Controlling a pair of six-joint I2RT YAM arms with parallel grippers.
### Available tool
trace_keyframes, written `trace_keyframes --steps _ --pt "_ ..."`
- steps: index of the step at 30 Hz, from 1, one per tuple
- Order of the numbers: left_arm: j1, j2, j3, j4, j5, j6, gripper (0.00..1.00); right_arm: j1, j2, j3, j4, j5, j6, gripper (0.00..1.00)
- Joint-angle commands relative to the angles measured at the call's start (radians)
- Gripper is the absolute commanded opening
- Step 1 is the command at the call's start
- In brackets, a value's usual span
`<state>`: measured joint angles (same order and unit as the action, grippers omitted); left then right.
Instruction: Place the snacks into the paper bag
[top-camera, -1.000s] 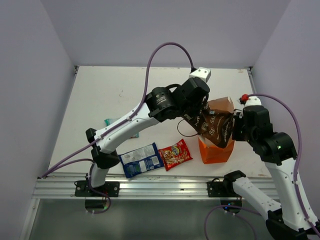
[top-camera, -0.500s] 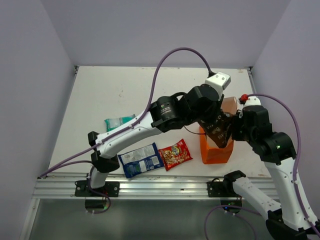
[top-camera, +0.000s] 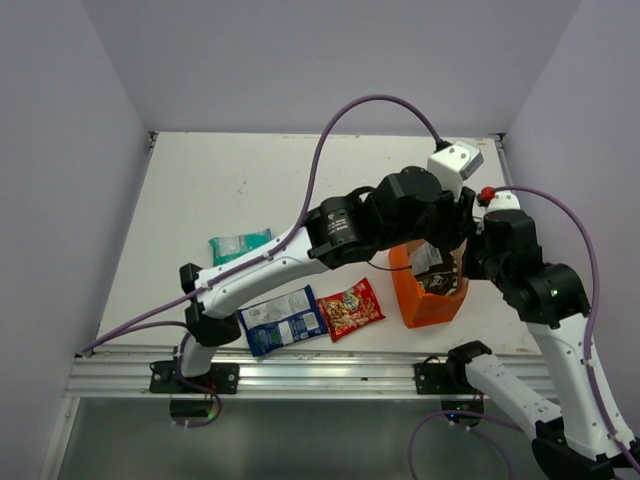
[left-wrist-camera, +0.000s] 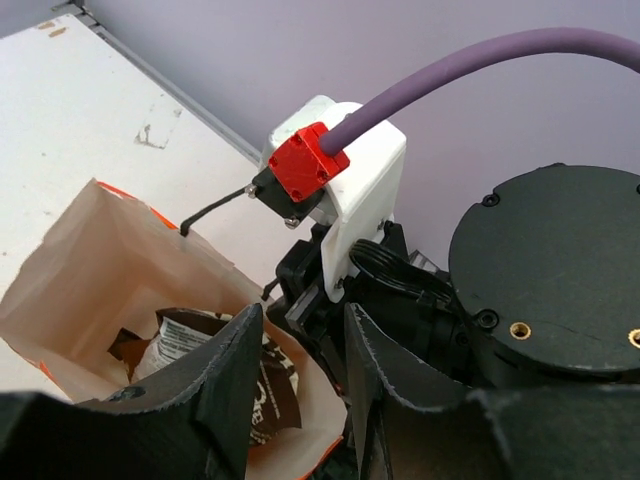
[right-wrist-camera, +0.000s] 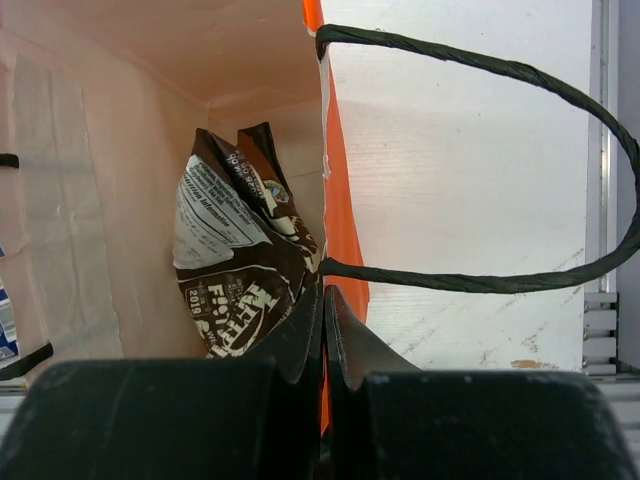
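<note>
The paper bag (top-camera: 425, 305) stood upright at about 4 o'clock on the desk (top-camera: 250, 190), mouth up. And the long brown packet (right-wrist-camera: 235, 260) was in! It sat down inside the bag, standing on end and leaning against the wall on the right hand's side, its white label panel facing up in the right wrist view.

The left hand (left-wrist-camera: 300, 330) hung right over the bag's mouth. Its fingers (left-wrist-camera: 230, 390) stood apart with nothing between them. From its own camera the brown packet lay below and at 9 o'clock of the fingertips, clear of both.

The right hand (right-wrist-camera: 323, 300) was clamped tight, fingers pressed together on the bag's orange rim at the right edge of the mouth. One dark cord handle (right-wrist-camera: 520, 70) looped out over the desk at 3 o'clock of that grip.

Three packets lay out on the desk. The red packet (top-camera: 350, 308) rested just beside the bag, at its 9 o'clock. The blue-white packet (top-camera: 283, 320) sat at 9 o'clock of the red one, their edges meeting. The teal packet (top-camera: 240, 243) lay apart at 11 o'clock of the blue-white one, partly under the left arm.
</note>
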<state>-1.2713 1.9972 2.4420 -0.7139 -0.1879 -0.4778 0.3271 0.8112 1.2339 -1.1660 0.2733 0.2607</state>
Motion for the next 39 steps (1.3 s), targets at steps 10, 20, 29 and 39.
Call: trace_keyframes --steps 10,20,29,39 --pt "0.390 -0.500 -0.674 0.012 -0.335 -0.019 0.53 0.001 0.008 -0.014 0.034 -0.013 -0.011 0.00" --pt "0.538 -0.750 -1.359 0.132 -0.152 -0.157 0.76 0.001 0.014 -0.022 0.049 -0.032 -0.012 0.00" --pt "0.419 -0.703 -1.618 0.203 -0.081 -0.237 0.95 0.001 0.029 -0.021 0.051 -0.056 -0.014 0.00" --pt "0.326 -0.562 -1.736 0.318 -0.009 -0.269 1.00 0.001 0.023 -0.014 0.031 -0.068 -0.011 0.00"
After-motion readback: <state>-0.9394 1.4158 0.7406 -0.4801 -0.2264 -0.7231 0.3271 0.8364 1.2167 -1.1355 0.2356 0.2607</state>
